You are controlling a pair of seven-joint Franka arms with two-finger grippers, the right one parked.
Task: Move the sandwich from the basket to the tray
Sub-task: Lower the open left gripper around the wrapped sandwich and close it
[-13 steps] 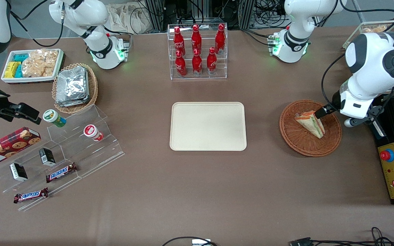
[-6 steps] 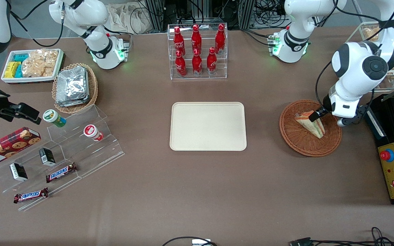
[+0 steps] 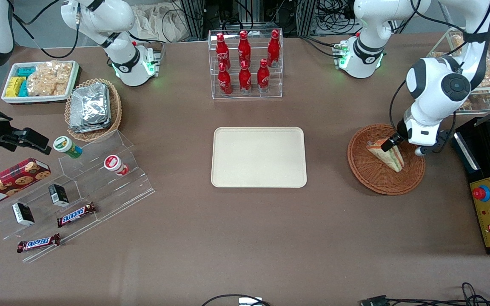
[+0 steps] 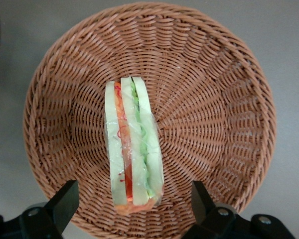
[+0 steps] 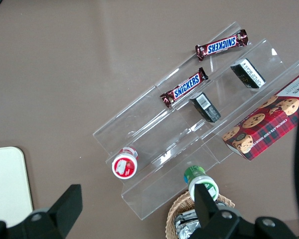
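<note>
One sandwich (image 4: 133,144) lies in the basket (image 3: 368,174), right of frame centre in the front view; the tray (image 3: 258,157) sits bare at centre. Gripper (image 4: 132,201) hovers above the sandwich, fingers (image 4: 65,201) spread wide and not touching. Risk: clear wrap looks slippery, so an off-centre pinch could squash the bread or drop it.

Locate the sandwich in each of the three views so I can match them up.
Front view: the sandwich lies in the basket, toward the working arm's end of the table, with the open claw over it.
Left wrist view: the sandwich lies in the middle of the basket, between the claw's two fingers.
Right wrist view: not in it.
Shared landmark: the basket, in the front and left wrist views.
</note>
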